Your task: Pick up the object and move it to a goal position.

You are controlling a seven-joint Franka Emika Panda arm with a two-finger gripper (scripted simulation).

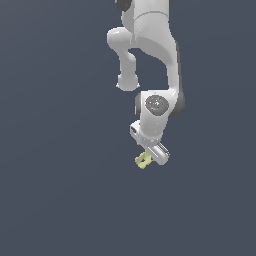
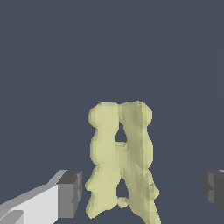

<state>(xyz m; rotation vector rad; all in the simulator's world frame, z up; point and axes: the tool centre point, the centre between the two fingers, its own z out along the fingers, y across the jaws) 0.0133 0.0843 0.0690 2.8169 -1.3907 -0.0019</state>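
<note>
The object (image 2: 120, 162) is a small pale yellow irregular piece with notched, pronged ends. In the wrist view it lies between my two fingers. The dark pad of one finger (image 2: 70, 193) is close beside it. The other finger (image 2: 213, 189) stands well apart from it. My gripper (image 2: 142, 192) is open around the object, and neither pad visibly presses on it. In the exterior view the object (image 1: 142, 160) pokes out beside the white hand, and my gripper (image 1: 150, 160) sits low over it, with the fingertips hidden behind the hand.
The plain dark blue-grey surface (image 1: 60, 190) fills both views. The white arm (image 1: 155, 60) reaches down from the top of the exterior view. No other objects or edges show.
</note>
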